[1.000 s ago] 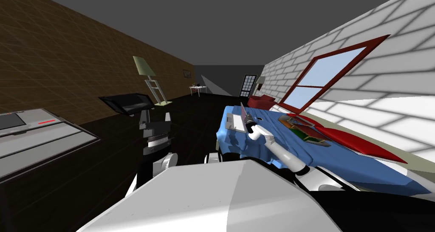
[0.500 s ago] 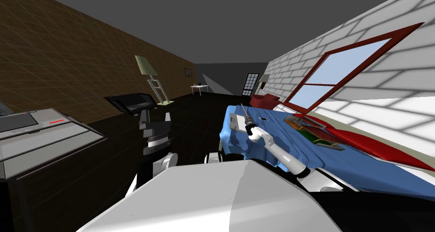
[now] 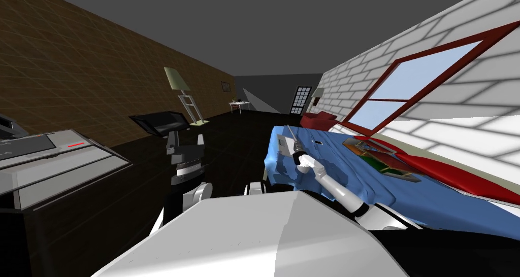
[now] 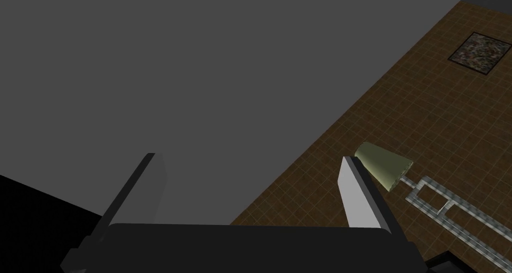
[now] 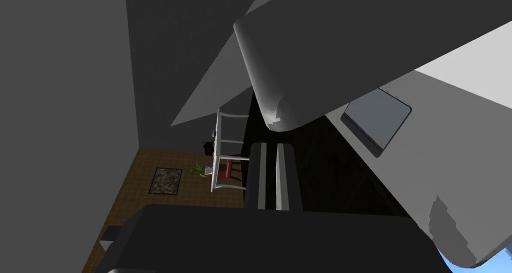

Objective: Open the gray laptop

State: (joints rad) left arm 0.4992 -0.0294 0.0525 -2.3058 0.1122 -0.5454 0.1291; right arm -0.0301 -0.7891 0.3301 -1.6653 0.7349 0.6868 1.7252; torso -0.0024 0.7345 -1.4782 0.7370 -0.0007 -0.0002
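Note:
The grey laptop (image 3: 283,145) lies open on the blue bed (image 3: 355,182), near its left edge. My right gripper (image 3: 290,133) reaches to it, fingers shut, and stands against the raised lid. In the right wrist view the shut fingers (image 5: 285,175) point up at the lid's rounded lower edge (image 5: 280,110), with nothing between them. The laptop's base and its touchpad (image 5: 376,117) run beside the gripper (image 5: 272,146). My left gripper (image 4: 248,157) is open and holds nothing; that arm is raised at my left (image 3: 185,162).
A red pillow (image 3: 447,175) and a framed picture (image 3: 383,160) lie on the bed under a red-framed window (image 3: 421,81). A grey cabinet (image 3: 56,162) stands at the left. A black stand (image 3: 157,123), a floor lamp (image 3: 177,83) and a white table (image 3: 238,105) stand farther off.
My head view has shifted, sliding the window and bed rightwards. My right hand has drawn in towards the bed's left edge, and the laptop's base looks narrower beside it.

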